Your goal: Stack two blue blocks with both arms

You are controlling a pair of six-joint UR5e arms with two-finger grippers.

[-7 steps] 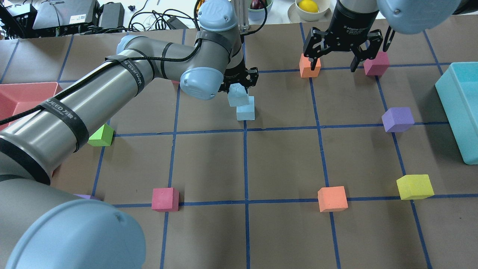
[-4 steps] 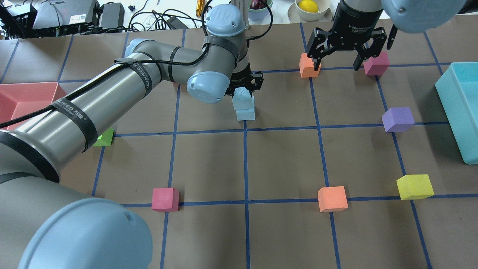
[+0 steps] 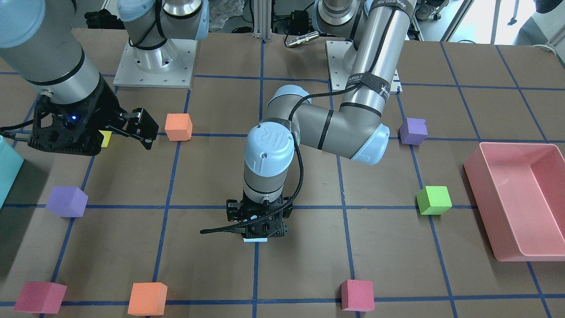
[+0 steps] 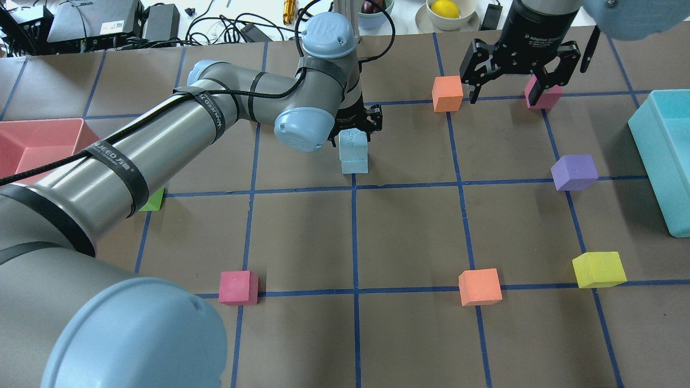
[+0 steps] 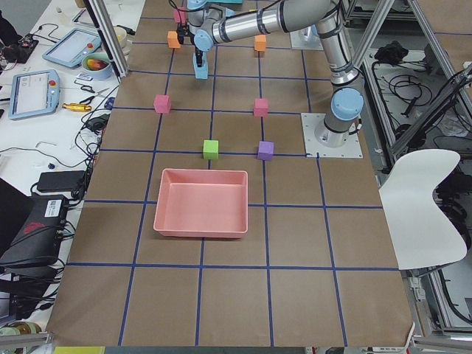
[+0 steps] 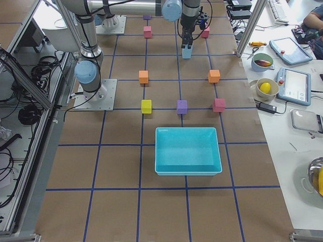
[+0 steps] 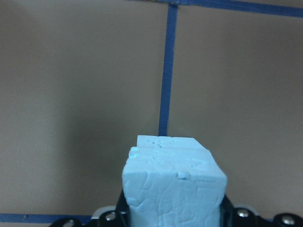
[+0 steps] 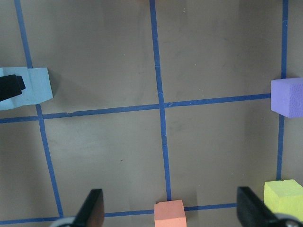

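While our left gripper point(image 4: 355, 129) releases the upper blue block point(image 4: 353, 145) atop the lower blue block point(image 4: 354, 165), our right gripper point(image 4: 503, 97) gapes.

The upper blue block point(image 7: 174, 189) is matt foam, its faces cracked, creased and pitted. The lower blue block point(image 4: 354, 163) under it looks smoother but just as dull. The orange cube point(image 4: 480, 286) and yellow cube point(image 4: 598, 269) have the same fine-grained foam with no shine.

The left arm point(image 4: 151, 145) is satin silver metal tube that catches soft highlights. It carries smooth light blue plastic joint caps point(image 4: 329, 35), black woven straps point(image 4: 116, 170) and a braided black cable point(image 3: 302, 170).

The table covering point(image 4: 409, 237) is flat, matt brown and paper-like, ruled with blue tape point(image 4: 354, 242). The pink bin point(image 3: 514, 152) and teal bin point(image 6: 187, 132) are smooth moulded plastic with a mild gloss. The base plate point(image 3: 132, 75) is bare, dull-finished metal.
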